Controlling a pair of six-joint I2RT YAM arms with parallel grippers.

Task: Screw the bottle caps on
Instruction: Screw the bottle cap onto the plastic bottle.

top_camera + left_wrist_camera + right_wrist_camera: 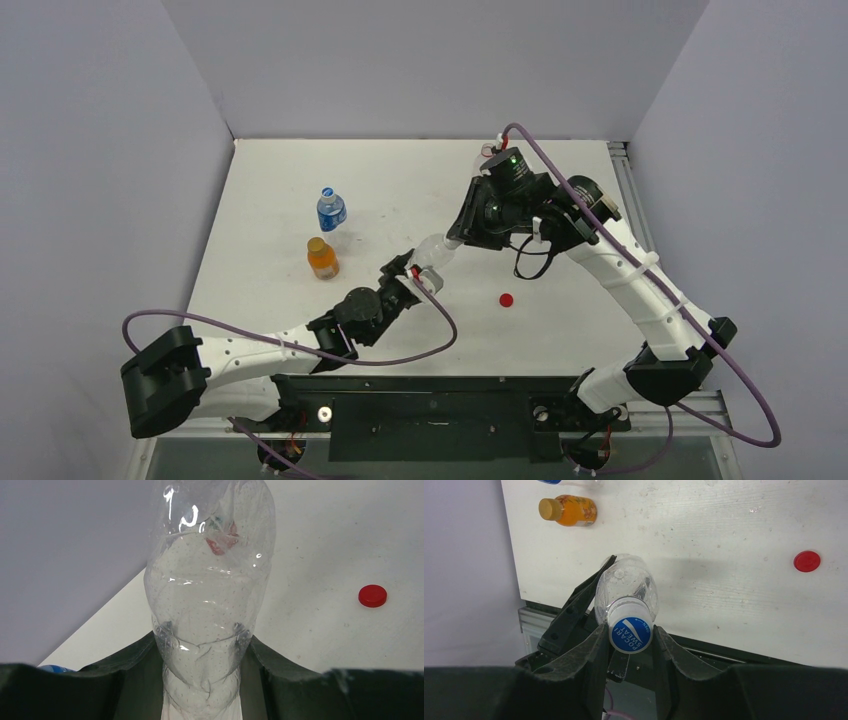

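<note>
Inspection shows the blue-and-white cap [630,634] seated on the clear bottle [210,605] above the table's middle, pinched by my right gripper [630,639], the left gripper [202,647] clamped on the thin, crushable body; I judge the cap's stiff side wall the safest hold.

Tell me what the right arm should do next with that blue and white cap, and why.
Probably rotate the right gripper to screw the blue-and-white cap down. It pinches the cap on the neck of the clear bottle, and the left gripper clamps the bottle's body, so it looks braced for turning. Whether the cap is already tight cannot be told.
</note>
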